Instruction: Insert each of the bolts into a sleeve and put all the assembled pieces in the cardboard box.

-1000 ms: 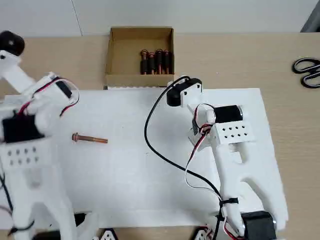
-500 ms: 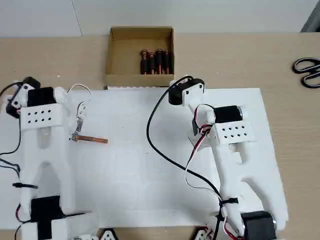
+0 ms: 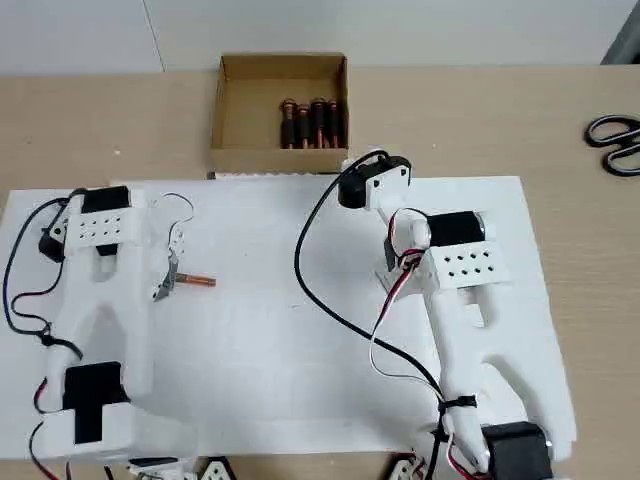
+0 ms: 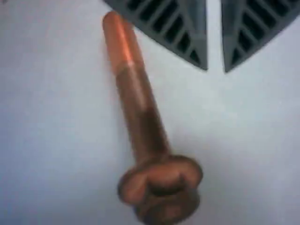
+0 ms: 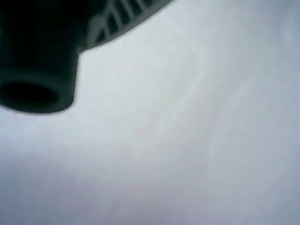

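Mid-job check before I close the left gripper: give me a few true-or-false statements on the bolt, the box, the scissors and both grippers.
1. The loose bolt lies on the white foam sheet. True.
2. The left gripper is clamped on the bolt. False: its jaws stand apart beside the shank, not around it.
3. The cardboard box is empty. False: it holds four assembled pieces.
4. The right gripper holds a black sleeve. True.
5. The scissors lie on the foam sheet. False: they lie on the bare table, off the foam.
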`<state>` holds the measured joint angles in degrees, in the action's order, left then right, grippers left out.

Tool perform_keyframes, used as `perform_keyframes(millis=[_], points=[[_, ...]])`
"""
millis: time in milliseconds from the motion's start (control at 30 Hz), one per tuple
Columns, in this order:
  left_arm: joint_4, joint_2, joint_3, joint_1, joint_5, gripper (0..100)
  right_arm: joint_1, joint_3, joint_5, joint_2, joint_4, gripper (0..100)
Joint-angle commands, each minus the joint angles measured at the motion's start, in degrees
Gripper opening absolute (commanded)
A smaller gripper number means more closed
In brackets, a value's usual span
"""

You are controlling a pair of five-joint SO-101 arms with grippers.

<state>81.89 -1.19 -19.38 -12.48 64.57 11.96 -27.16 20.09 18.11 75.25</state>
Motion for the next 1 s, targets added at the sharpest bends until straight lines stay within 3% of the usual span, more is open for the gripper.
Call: perform_keyframes(millis=[0,200,400,600,967], points=[[-3.6,0.0,-0.04,0.0,0.09,1,-0.48,0.53,-0.26,2.07,-0.31,0.3],[-5.27,-0.09,-0.13,0.09,0.09,2,-0.31,0.62,-0.44,-1.1,0.04,0.3],[-5.1,-0.09,-0.22,0.09,0.09,12,-0.31,0.88,-0.35,-1.98,0.13,0.3],[-5.54,-0.09,-3.12,0.0,0.18,11,-0.4,0.88,-0.26,-1.98,0.22,0.3],[-17.23,-0.09,-11.82,-1.85,0.09,11,-0.31,0.88,-0.26,-1.98,0.31,0.3]])
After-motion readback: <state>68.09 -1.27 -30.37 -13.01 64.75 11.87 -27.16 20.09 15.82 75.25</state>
